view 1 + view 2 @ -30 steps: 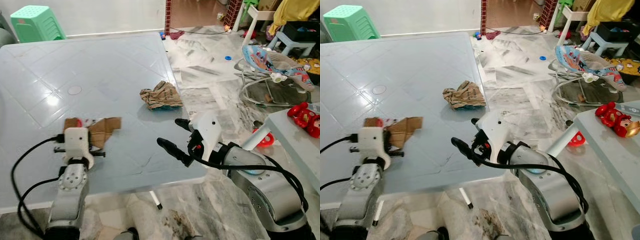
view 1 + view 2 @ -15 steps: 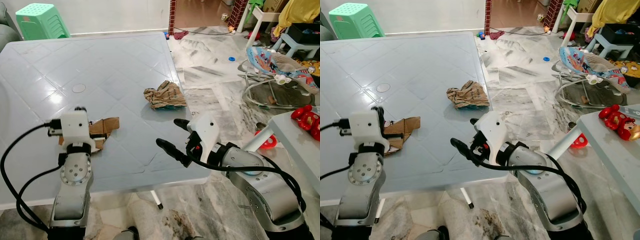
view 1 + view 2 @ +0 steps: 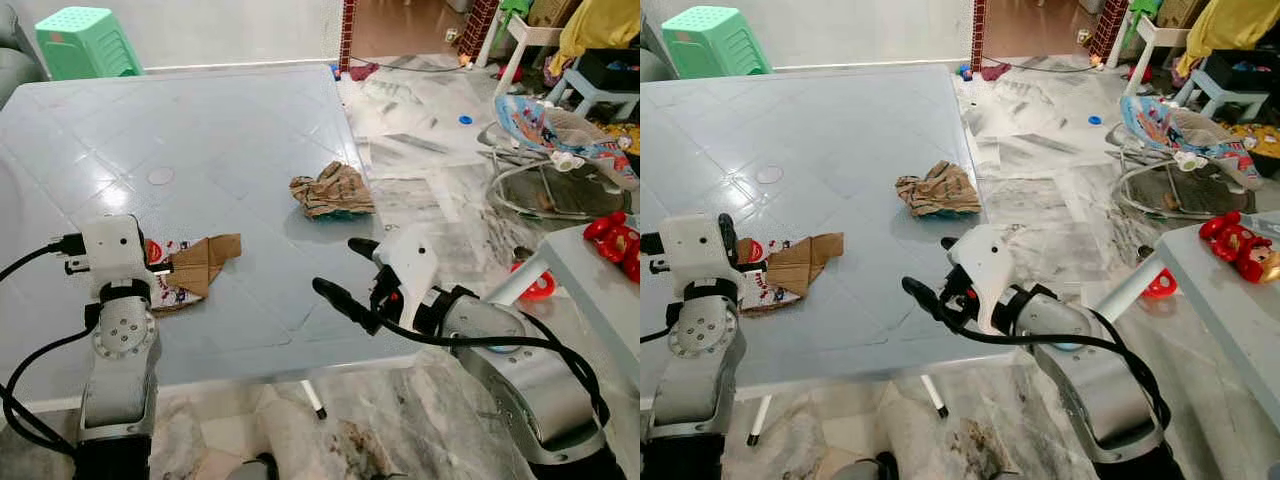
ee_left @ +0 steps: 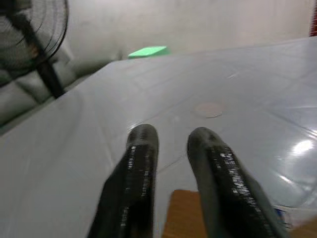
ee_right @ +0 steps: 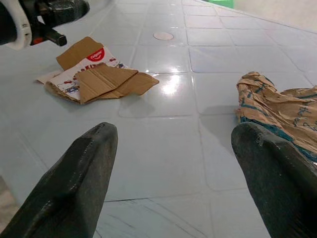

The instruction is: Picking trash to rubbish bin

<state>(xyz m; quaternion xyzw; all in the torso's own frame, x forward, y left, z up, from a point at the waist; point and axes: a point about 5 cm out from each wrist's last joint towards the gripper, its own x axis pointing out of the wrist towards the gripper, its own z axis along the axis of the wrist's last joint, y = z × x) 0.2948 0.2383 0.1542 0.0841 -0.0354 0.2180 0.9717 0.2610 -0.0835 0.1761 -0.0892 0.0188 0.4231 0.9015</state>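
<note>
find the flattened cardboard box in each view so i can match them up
Left eye view: flattened cardboard box on the table, beside the left gripper.
Right eye view: same spot, near the table's left front.
Left wrist view: brown corner beneath the fingers.
Right wrist view: ahead on the table.
Shared landmark: the table's round cap.

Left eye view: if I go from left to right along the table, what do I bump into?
Left gripper → flat cardboard piece → crumpled paper bag → right gripper, over the table edge.
</note>
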